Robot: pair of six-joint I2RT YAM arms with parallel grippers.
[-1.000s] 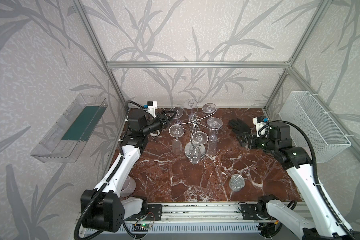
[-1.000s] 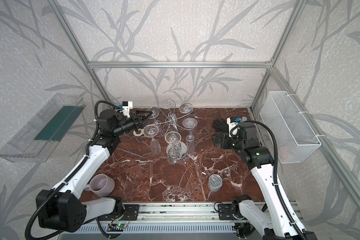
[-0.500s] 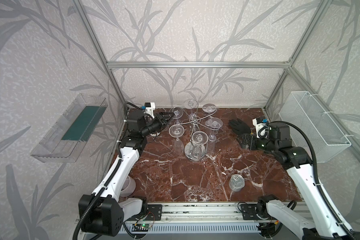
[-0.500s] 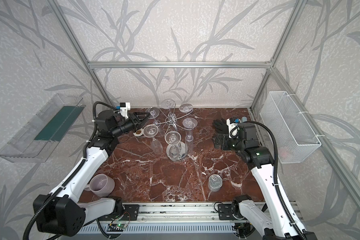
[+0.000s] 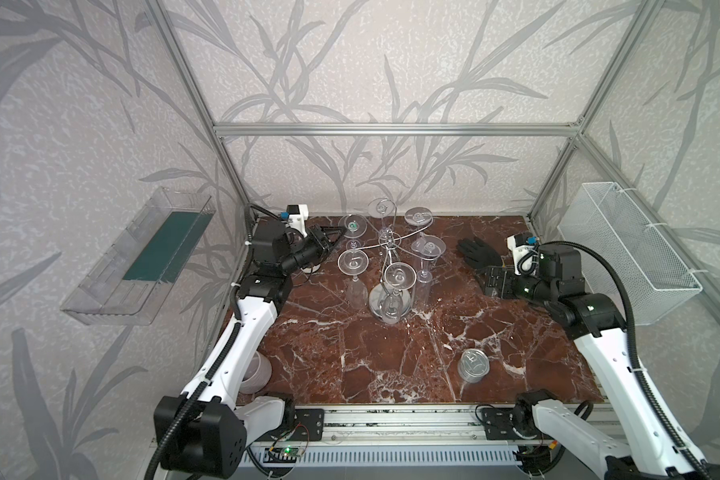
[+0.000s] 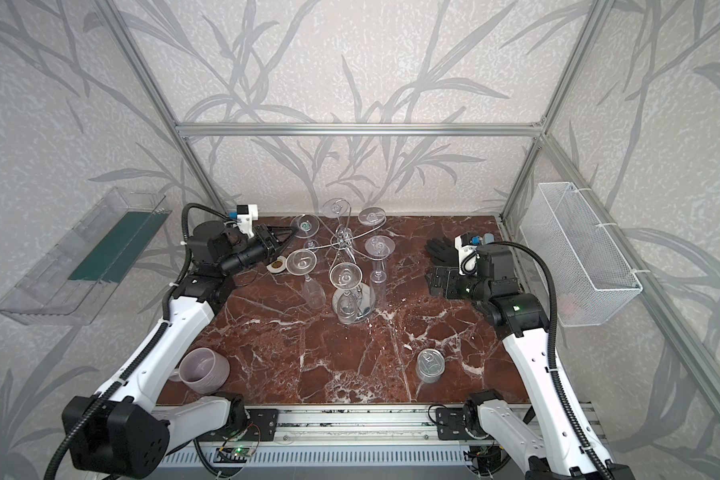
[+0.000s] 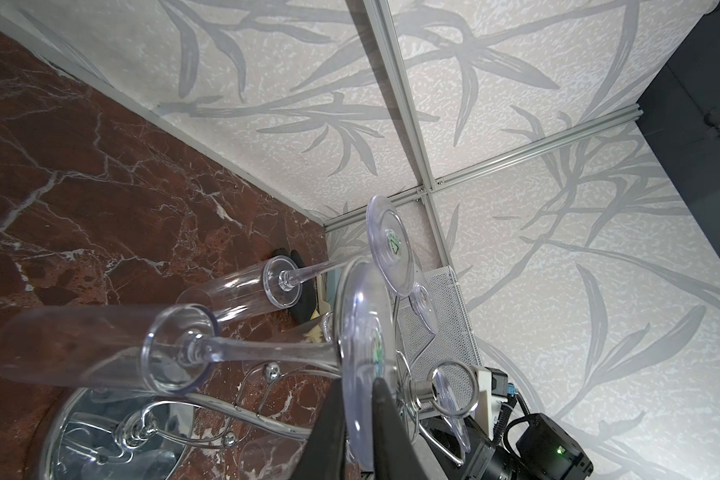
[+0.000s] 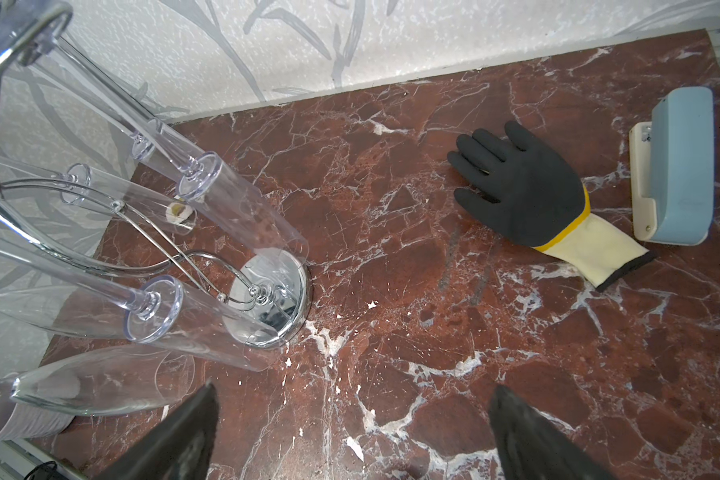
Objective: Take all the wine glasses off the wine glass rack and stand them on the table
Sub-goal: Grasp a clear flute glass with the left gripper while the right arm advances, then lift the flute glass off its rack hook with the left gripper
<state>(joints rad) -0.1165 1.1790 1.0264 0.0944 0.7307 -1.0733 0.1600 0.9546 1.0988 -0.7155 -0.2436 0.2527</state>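
The left claw nips the foot of the wine glass on the wine glass rack, upper centre of frame, the right claw wide open; best slide it outward along its wire, no twisting.

Bright, even light; soft shadows; near foregrounds blurred.

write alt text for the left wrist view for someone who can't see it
The black left gripper pinches the round foot of a clear wine glass hanging upside down on a shiny chrome wire rack. More clear glasses hang beyond it above a red-brown marble table, with leaf-patterned grey walls behind.
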